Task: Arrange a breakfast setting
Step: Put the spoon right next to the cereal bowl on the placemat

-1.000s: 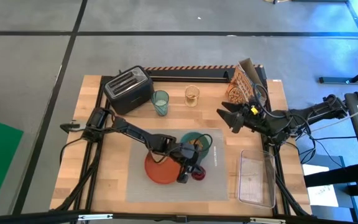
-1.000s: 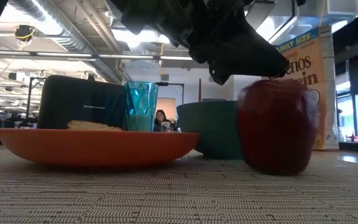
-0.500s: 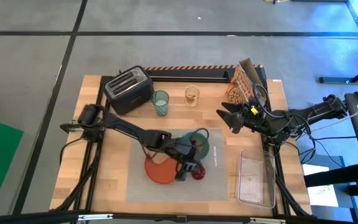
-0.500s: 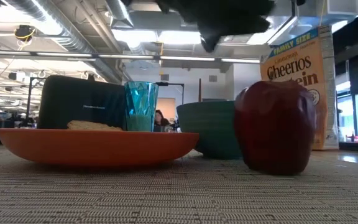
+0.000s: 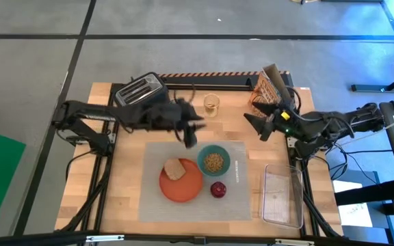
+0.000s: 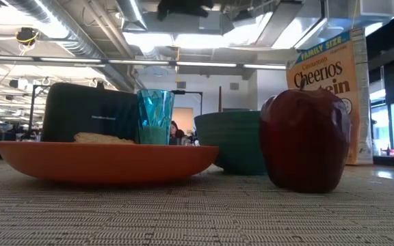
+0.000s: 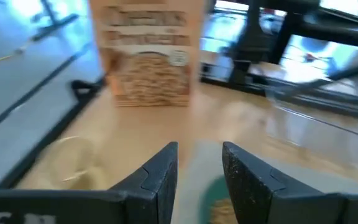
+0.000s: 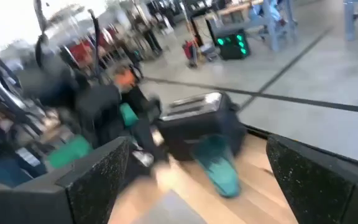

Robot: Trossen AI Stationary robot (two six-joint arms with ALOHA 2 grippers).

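Left gripper (image 5: 189, 137) fingers narrowly spread, empty, over mat (image 5: 157, 205) far edge. Right gripper (image 5: 260, 126) spread wide near table's right edge. Cereal in bowl (image 5: 214, 161) shows only from above.

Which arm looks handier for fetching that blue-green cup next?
Probably the left. The left gripper hovers beside the toaster, close to the tumbler; the right gripper hangs farther off, by the cereal box.

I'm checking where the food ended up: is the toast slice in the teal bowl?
No. In the high view the toast slice lies on the orange plate, while the teal bowl beside it holds cereal.
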